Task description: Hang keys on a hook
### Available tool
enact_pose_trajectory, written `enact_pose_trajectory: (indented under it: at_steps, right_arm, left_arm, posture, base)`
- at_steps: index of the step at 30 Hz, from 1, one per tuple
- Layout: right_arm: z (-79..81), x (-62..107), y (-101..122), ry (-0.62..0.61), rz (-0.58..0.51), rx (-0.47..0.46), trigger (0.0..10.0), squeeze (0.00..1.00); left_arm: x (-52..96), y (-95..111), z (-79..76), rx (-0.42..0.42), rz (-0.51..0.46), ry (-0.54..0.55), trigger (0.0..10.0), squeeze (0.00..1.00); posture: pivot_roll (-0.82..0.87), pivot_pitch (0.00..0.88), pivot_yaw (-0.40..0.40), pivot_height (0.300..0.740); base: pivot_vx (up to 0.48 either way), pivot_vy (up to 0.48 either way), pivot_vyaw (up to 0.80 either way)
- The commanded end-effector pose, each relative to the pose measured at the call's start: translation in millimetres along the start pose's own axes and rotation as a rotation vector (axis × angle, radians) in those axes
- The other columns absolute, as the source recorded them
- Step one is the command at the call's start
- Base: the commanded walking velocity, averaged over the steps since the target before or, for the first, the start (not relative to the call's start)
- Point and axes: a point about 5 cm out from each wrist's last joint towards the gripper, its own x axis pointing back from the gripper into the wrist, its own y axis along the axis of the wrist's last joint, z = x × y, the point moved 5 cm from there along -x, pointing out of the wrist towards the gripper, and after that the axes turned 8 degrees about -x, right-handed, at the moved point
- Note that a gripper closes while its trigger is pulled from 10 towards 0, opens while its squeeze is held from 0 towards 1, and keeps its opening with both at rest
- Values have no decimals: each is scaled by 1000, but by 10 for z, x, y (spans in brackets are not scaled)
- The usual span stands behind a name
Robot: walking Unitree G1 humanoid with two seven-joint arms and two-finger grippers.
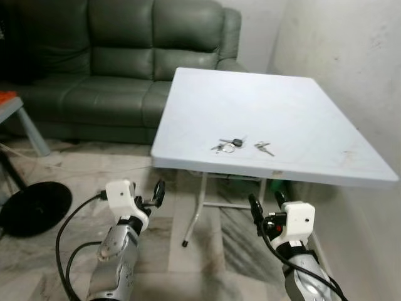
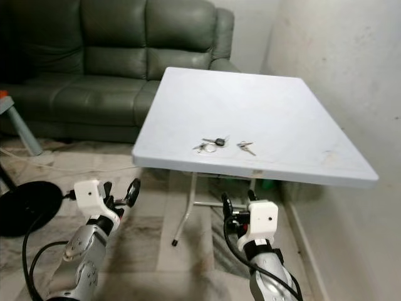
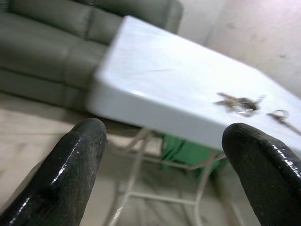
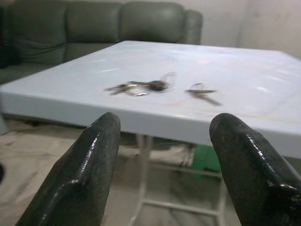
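A bunch of keys (image 1: 229,145) with a black-headed key lies near the front edge of the white folding table (image 1: 282,106). A smaller key on a ring (image 1: 264,148) lies just to its right. Both grippers are in front of the table's front edge, out over the floor. My left gripper (image 2: 120,187) is open and holds nothing; it is to the left of the table's corner. My right gripper (image 1: 265,202) is also open and holds nothing, in front of the edge near the small key. In the right wrist view the key bunch (image 4: 141,86) lies on the tabletop beyond the open fingers (image 4: 101,155).
A dark green sofa (image 1: 125,50) stands behind the table, against its far left corner. A white wall (image 1: 351,56) runs along the table's right side. A black round base (image 1: 31,207) sits on the floor at left. Something green (image 1: 241,182) lies under the table by its metal legs (image 1: 197,210).
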Motion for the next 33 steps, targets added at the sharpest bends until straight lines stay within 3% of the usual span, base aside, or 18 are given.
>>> enact_pose_trajectory:
  at_steps: [1,27,33]
  right_arm:
    - [-64,5,16,-22,-1,2,10000,0]
    - [-24,-27,20,6,1,6,10000,0]
    - [1,-39,9,24,8,2,10000,0]
  left_arm:
    - [-7,-19,-83,-1,9,-26,10000,0]
    - [-27,-14,-103,32,3,-17,10000,0]
    - [-32,-60,-63,24,32,35,10000,0]
  posture:
    - [-32,0,-59,740]
    - [-29,0,-67,740]
    - [-28,0,-68,740]
  base:
    - [371,0,0]
    - [353,0,0]
    - [101,0,0]
